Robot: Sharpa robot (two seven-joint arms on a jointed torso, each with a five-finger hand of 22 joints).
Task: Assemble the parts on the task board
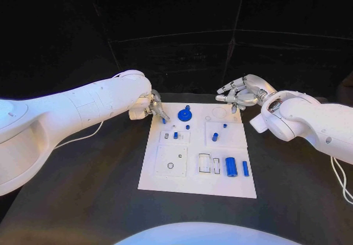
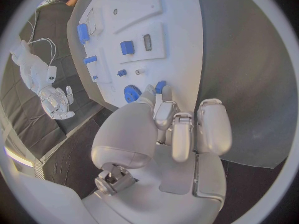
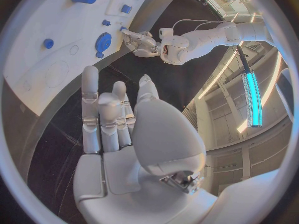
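Board [image 1: 166,181] central on table. Left hand [image 1: 149,108] at board's far-left corner, fingertips closing on a small blue peg [image 2: 160,86] beside the gear [image 1: 184,115]. Judgement: keep peg upright, lower slowly. Right hand [image 1: 241,92] hovers beyond far-right corner, fingers apart, empty

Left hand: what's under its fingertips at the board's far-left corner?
The left hand is closing on a small blue part on the task board, beside the blue gear. Its fingers hide the board spot beneath.

left hand [image 1: 152,108] closing, right hand [image 1: 241,93] raised, empty
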